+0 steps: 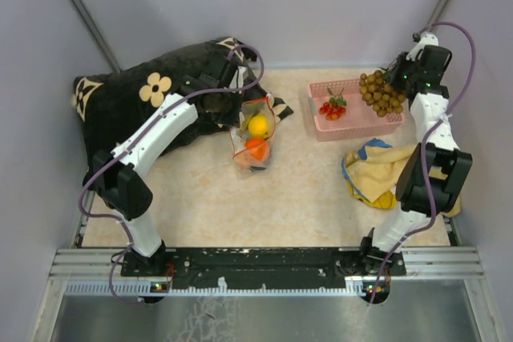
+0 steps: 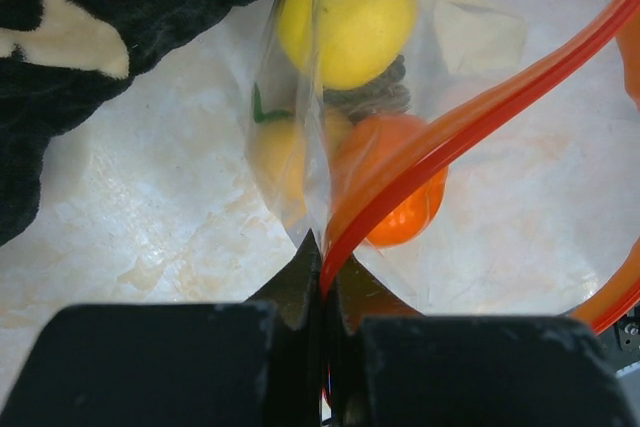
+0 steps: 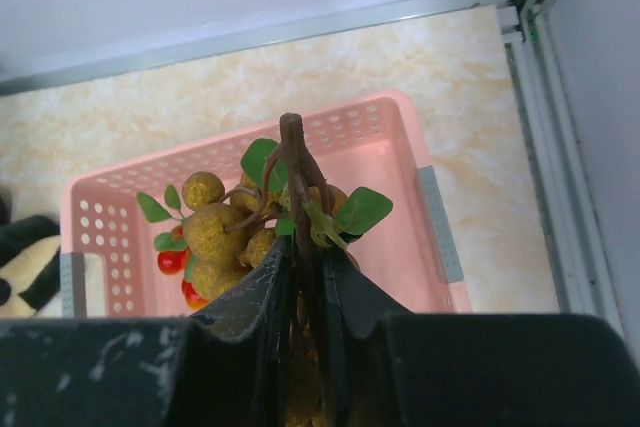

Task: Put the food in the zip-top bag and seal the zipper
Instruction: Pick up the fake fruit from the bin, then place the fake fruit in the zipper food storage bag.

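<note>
Zip-top bag (image 1: pixel 255 140) | left hand (image 2: pixel 322 277) pinches zipper (image 2: pixel 470 117) | right hand (image 3: pixel 300 277) grips tan bunch (image 3: pixel 225 232) (lower part hidden)

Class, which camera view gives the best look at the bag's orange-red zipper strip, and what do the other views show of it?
The left wrist view: the zipper fills the frame as a curving orange-red strip, its end pinched in the left gripper. The top external view shows only a thin orange line around the zip-top bag mouth. The right wrist view shows none of it.
</note>
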